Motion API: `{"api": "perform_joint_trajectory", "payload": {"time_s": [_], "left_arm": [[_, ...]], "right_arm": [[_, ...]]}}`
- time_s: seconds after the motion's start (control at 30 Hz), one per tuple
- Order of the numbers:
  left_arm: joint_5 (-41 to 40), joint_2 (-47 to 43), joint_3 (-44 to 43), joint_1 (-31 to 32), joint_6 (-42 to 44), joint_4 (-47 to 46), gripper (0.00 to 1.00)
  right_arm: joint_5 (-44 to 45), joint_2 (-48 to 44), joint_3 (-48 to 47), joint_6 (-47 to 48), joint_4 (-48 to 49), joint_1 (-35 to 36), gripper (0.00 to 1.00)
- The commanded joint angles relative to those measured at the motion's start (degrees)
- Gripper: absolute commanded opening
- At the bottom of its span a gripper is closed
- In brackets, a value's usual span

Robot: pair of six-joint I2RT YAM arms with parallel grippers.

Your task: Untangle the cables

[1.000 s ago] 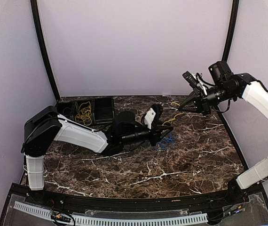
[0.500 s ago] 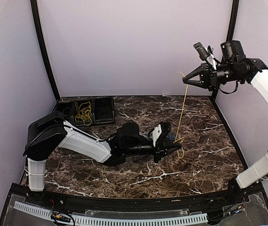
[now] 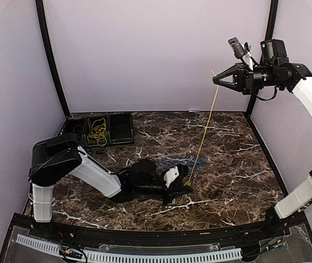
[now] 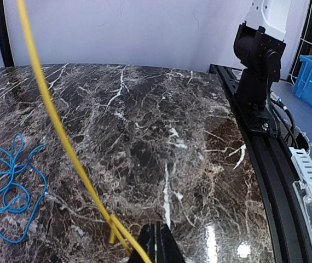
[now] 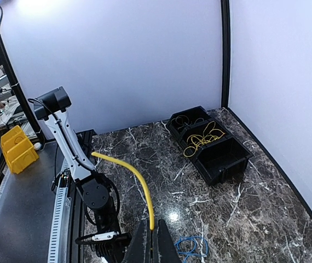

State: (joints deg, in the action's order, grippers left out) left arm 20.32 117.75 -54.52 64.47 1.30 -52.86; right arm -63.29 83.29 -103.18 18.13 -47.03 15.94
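1. Black bin (image 3: 124, 130): set at the far left corner of the marble table (image 3: 232, 181). Spare yellow cords (image 3: 97, 131) are kept in its middle compartment, well apart from the work.
2. Left gripper (image 3: 187, 186): lowered to the table near the front centre. Its jaws are closed on the lower end of the yellow cable (image 3: 202, 137), judged to anchor that end against the pull from above.
3. Blue cable (image 4: 8, 192): laid in loose loops on the table just beyond the left gripper and held by nothing. Whether any loop touches the yellow cable cannot be told.
4. Yellow cable: stretched nearly straight, slanting up from the left gripper to the right. The tension is judged to draw it clear of the blue loops.
5. Right gripper (image 3: 217, 81): raised high at the right rear. Its jaws are pinched on the cable's upper end, with a short tail shown past the fingertips.
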Motion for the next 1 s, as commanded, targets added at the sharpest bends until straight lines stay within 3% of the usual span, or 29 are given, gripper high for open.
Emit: {"api": "perform_joint_trajectory", "payload": {"time_s": [0.0, 0.2, 0.37, 0.5, 0.7, 0.97], "left_arm": [[-3.7, -4.4, 3.7, 0.5, -0.1, 2.6, 0.02], [-11.7, -16.1, 7.3, 0.4, 2.5, 5.3, 0.00], [-17.4, -26.6, 6.6, -1.3, 4.5, 15.7, 0.00], [-18.6, -34.3, 3.3, -6.4, 2.5, 24.6, 0.00], [-20.6, -40.9, -10.2, -12.8, 2.8, 36.5, 0.00], [-31.4, -39.4, -26.8, -18.9, -1.8, 55.4, 0.00]], "right_arm": [[-0.5, -1.7, 3.6, -0.8, 7.1, -0.6, 0.00], [3.1, -2.7, 14.2, 0.7, 10.4, -0.5, 0.00], [4.5, -2.3, 22.4, 3.7, 11.9, -0.2, 0.20], [5.5, -1.5, 25.1, 5.2, 11.9, -0.3, 0.34], [6.4, -2.9, 29.5, 5.7, 14.3, -0.3, 0.49], [13.1, -7.3, 43.2, 9.5, 20.1, -0.3, 0.54]]}}
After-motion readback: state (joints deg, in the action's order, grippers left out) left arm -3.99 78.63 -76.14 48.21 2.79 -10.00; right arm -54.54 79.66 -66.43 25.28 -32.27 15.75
